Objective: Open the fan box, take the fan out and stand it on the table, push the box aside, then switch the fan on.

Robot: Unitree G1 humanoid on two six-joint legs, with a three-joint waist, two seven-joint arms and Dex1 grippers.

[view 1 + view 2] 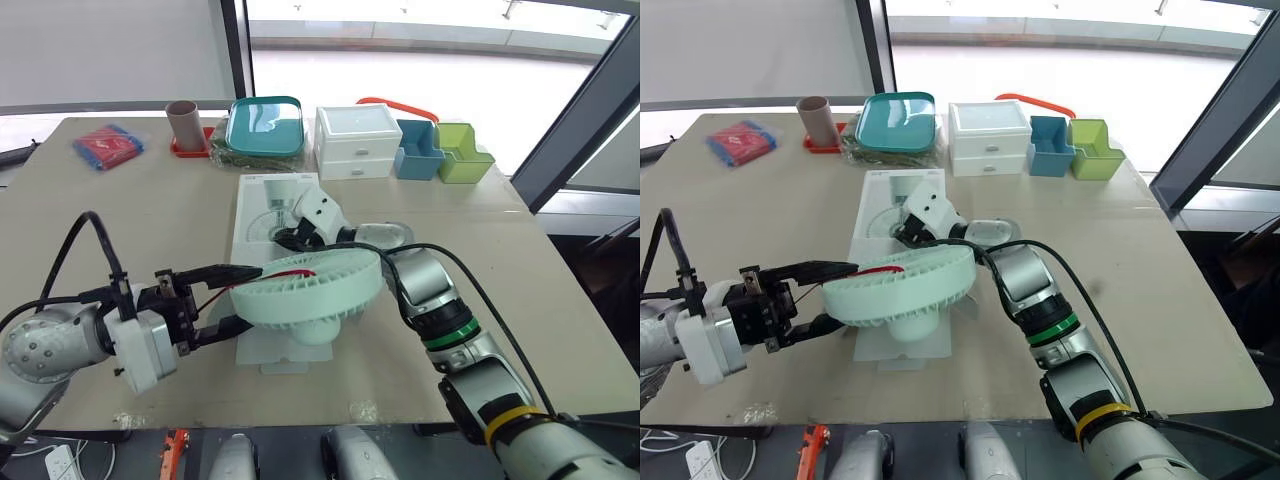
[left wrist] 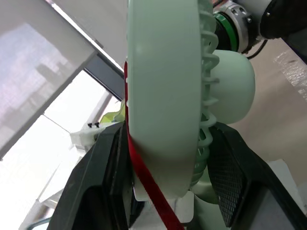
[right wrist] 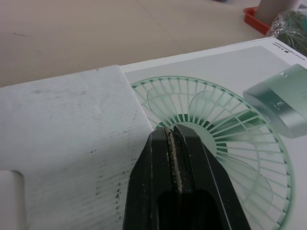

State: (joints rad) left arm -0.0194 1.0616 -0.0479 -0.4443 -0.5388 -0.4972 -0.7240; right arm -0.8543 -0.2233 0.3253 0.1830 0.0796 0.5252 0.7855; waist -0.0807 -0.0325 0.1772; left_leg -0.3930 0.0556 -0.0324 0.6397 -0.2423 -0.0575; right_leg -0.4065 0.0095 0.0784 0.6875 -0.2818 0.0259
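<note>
Above the box's (image 1: 256,212) near edge, left end effector (image 1: 243,297) clamps the fan (image 1: 312,287).

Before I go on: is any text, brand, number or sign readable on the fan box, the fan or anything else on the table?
Nothing can be read as words.
Fan box: small dark print at its edge beside the fan drawing, too small to read.
Fan box, pictured silver part: small white marks, one looking like a "3", the rest too blurred to read.
Fan: no lettering visible.
White drawer unit: none visible.
</note>
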